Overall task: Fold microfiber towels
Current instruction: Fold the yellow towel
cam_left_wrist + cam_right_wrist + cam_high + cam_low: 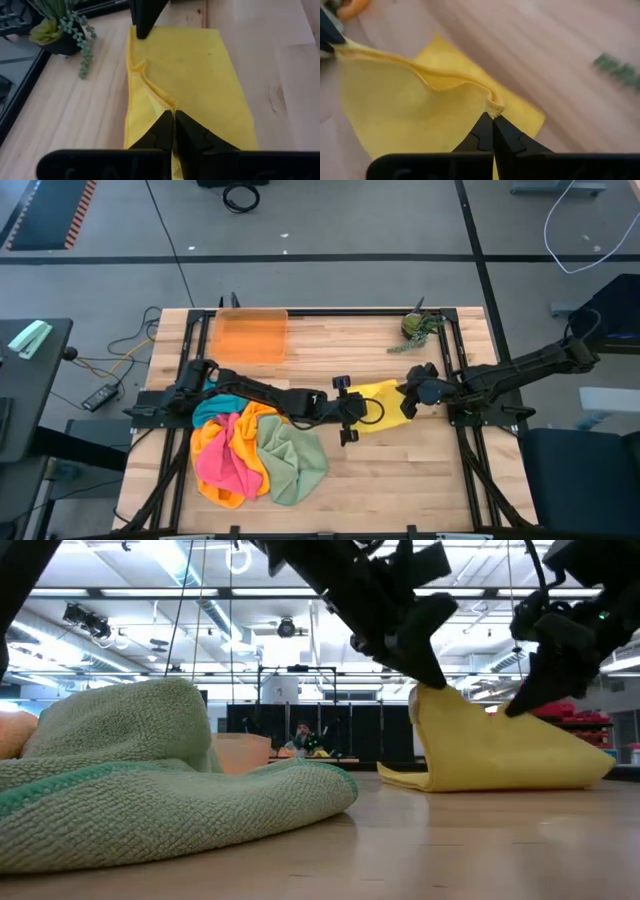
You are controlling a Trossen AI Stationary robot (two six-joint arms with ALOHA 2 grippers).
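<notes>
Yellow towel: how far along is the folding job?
Done: none shows finished. In hand: the yellow towel, pinched at one end by the left gripper and at the other by the right gripper, both shut. Left: the heaped teal, orange, pink and green towels.

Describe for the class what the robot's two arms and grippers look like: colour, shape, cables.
Both arms are black, slim and jointed. The left gripper and right gripper each end in two dark, wedge-shaped fingers tapering to a point. A thin black cable loops beside the left wrist.
</notes>
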